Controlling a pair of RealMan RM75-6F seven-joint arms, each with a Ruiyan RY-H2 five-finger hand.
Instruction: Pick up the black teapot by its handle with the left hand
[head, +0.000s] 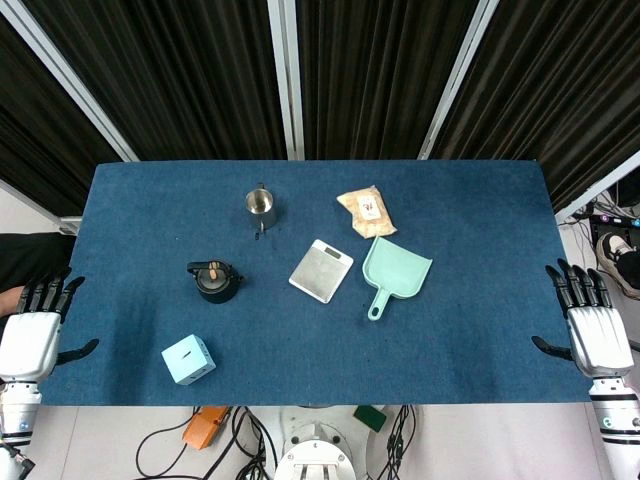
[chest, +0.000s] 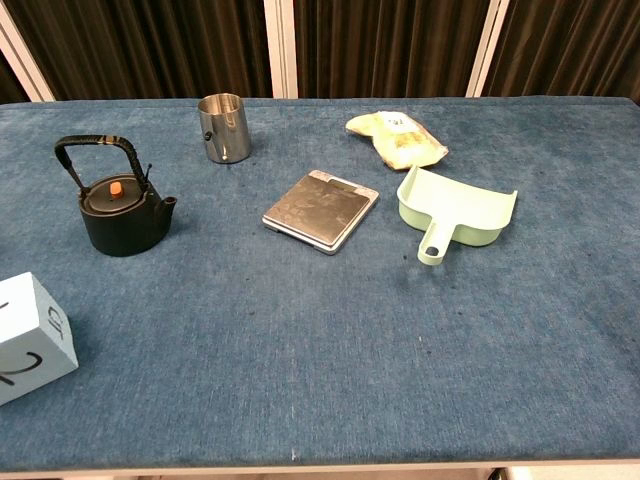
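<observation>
Left hand (head: 35, 325) fingers (head: 45, 293) spread, empty

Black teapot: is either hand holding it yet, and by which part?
No. Left hand and right hand are both empty, fingers apart; the teapot stands untouched.

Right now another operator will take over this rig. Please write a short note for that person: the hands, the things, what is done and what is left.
Left hand: open, fingers spread, holds nothing, at the left edge of the table.
Right hand: open, holds nothing, at the right edge.
Black teapot: upright on the left part of the table, handle standing up over the lid, untouched. A light blue cube lies near it, toward the front; a steel cup stands behind it.
Done: nothing yet.
Left: bring the left hand to the teapot, grip the handle, lift.
</observation>
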